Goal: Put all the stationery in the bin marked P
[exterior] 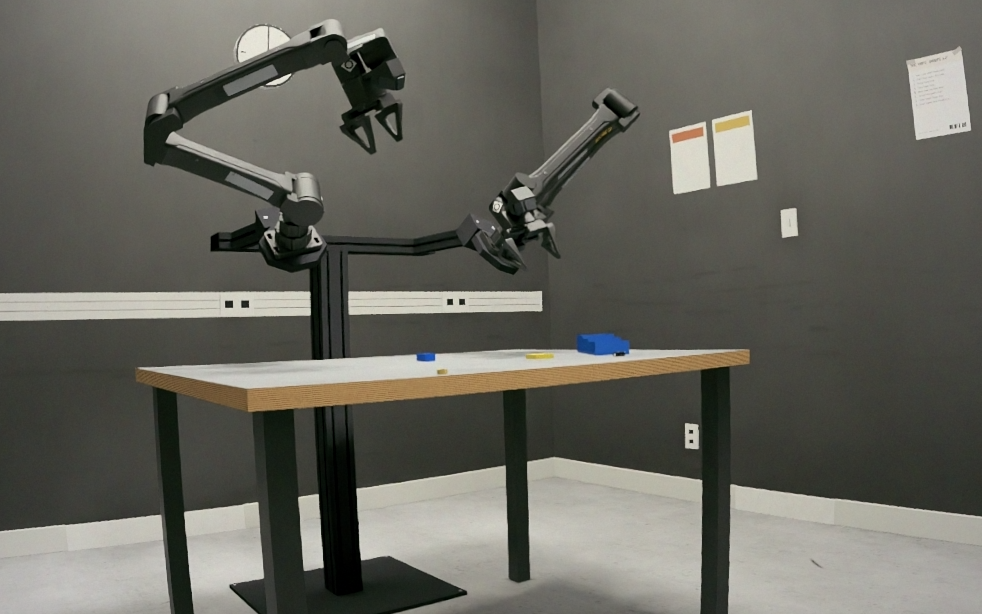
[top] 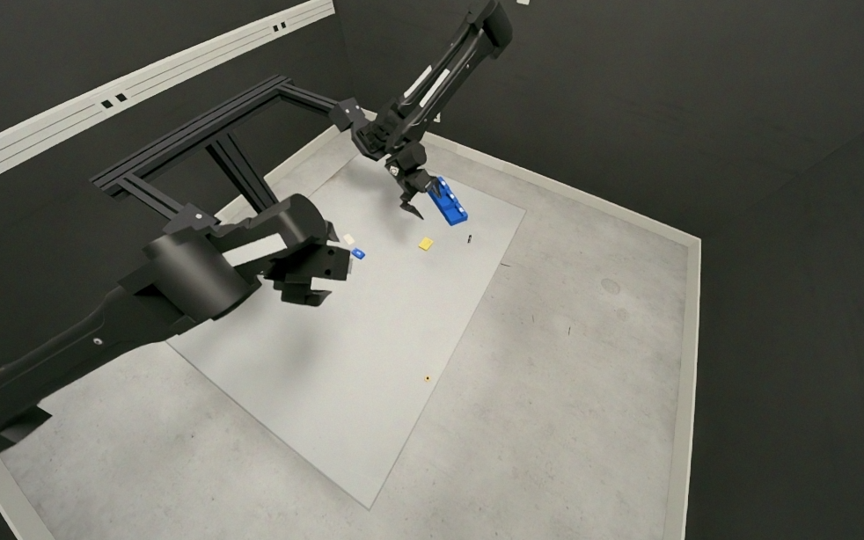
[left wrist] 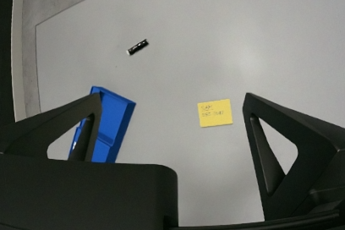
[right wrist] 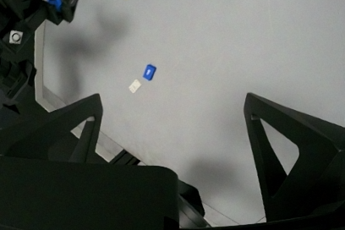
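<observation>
A blue open bin [top: 447,200] lies at the far end of the grey mat, with a yellow sticky note [top: 425,243] and a tiny black item [top: 469,237] near it. A small blue piece [top: 357,253] and a small white piece [top: 348,238] lie together further left. My left gripper [top: 413,204] is open and empty, hovering well above the bin [left wrist: 104,123] and the note [left wrist: 215,113]. My right gripper [top: 311,291] [exterior: 373,133] is open and empty, high above the table. The bin shows in every view.
A tiny yellow ring [top: 427,378] lies alone near the mat's right edge. The black arm stand [exterior: 331,305] rises behind the table. The mat ends at the table's edges.
</observation>
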`<state>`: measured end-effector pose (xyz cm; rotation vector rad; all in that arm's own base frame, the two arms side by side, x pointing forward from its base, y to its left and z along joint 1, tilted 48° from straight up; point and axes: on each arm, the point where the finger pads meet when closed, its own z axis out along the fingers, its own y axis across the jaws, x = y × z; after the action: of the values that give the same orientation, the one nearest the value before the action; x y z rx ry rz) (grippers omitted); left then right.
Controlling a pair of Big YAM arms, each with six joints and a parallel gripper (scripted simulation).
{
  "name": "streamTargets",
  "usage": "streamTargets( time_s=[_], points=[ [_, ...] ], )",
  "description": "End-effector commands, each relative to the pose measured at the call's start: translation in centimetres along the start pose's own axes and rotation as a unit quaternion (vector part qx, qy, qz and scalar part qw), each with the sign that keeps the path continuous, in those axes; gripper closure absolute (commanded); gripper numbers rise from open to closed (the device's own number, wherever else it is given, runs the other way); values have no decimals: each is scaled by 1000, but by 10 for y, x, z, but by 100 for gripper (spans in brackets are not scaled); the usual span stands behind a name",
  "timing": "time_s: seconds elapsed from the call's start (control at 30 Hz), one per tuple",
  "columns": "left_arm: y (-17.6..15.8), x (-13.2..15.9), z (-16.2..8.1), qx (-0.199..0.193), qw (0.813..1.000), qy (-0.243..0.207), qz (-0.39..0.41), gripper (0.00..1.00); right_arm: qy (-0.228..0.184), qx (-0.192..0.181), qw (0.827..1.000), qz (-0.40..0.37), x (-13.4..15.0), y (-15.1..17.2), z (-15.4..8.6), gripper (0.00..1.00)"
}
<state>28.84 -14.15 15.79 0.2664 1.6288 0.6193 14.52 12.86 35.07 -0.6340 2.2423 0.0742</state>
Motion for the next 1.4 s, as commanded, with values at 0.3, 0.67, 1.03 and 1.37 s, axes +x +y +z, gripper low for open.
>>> streamTargets(
  time_s=[0.3,0.67,1.03,1.37],
  points=[
    [0,-1,0,0,1000,-1,-2,0,0,65,994,84,-10,-45,-6,0],
    [0,-1,0,0,1000,-1,-2,0,11,126,982,141,-5,-77,-4,0],
    [0,-1,0,0,1000,-1,-2,0,22,186,962,197,4,-108,-7,0],
    [0,-1,0,0,1000,-1,-2,0,27,216,950,225,10,-123,-9,0]
  ],
)
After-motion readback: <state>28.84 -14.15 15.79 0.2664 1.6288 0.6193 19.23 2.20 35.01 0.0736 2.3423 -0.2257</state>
